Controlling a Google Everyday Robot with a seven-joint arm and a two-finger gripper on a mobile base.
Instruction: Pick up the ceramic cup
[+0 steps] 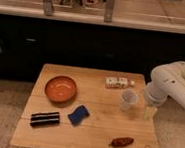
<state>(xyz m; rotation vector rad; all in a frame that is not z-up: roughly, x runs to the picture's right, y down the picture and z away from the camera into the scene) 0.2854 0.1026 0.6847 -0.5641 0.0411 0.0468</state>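
So we're looking down on a small wooden table (pixel 91 139) sitting on a speckled floor, with a dark cabinet front (pixel 89 48) running behind it. The ceramic cup (pixel 128 99) is on the right half of the tabletop, standing upright with its rim up, plain white and wider at the top. It sits a bit in front of a little white bottle (pixel 116 82) with dark markings that lies near the back edge. The two are close but not touching.

The robot's chunky white arm (pixel 171 86) comes in from the right, with the wrist pointing down over the right side of the table. The gripper (pixel 150 113) hangs below that wrist, just beside the cup on its right and well above the wood. It isn't around the cup, since we can see a strip of tabletop between them. Honestly we can't tell whether it's set wide or narrow, so we're not calling that one.

Other stuff on the table: a wide orange bowl (pixel 61 88) on the left half, well apart from the cup. A blue sponge (pixel 78 114) lies around the middle, toward the front. There's a dark bar with pale stripes (pixel 44 118) near the front left, and a brown lumpy thing (pixel 122 142) near the front edge on the right, in front of the cup
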